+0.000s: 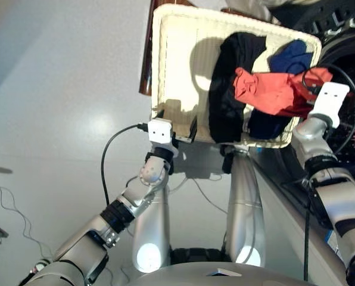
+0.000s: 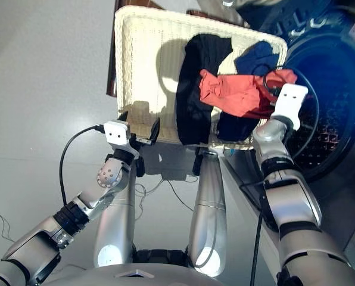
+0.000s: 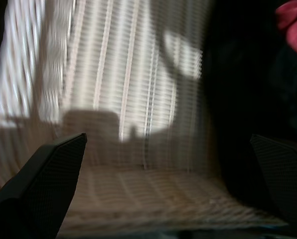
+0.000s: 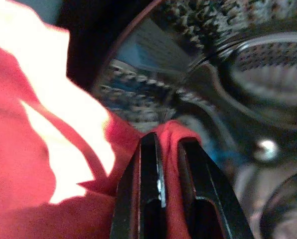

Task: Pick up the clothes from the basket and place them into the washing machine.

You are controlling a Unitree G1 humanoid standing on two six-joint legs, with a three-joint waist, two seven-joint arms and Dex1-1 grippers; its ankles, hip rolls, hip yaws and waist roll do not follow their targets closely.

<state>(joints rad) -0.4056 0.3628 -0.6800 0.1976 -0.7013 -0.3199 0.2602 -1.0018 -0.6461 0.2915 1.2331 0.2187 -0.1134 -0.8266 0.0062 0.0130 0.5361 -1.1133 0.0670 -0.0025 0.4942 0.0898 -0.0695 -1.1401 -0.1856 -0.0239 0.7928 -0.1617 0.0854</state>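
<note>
The cream-white wicker basket (image 1: 177, 53) sits ahead of me, and the clothes are piled in its right half. A black garment (image 1: 231, 77) drapes over the near rim, with a navy blue one (image 1: 292, 55) at the far right. On top lies a coral-red garment (image 1: 267, 89); my right gripper (image 4: 168, 144) is shut on its right edge, the cloth pinched between both fingers. Just beyond it is the washing machine (image 1: 347, 53), its studded drum (image 2: 326, 119) showing in the open porthole. My left gripper (image 2: 139, 124) is open at the basket's near left rim, holding nothing.
A dark brown object (image 1: 145, 71) stands against the basket's left side. Cables (image 1: 109, 155) run from my left wrist and lie on the grey floor (image 1: 58, 89) to the left. The washing machine's front runs along my right arm.
</note>
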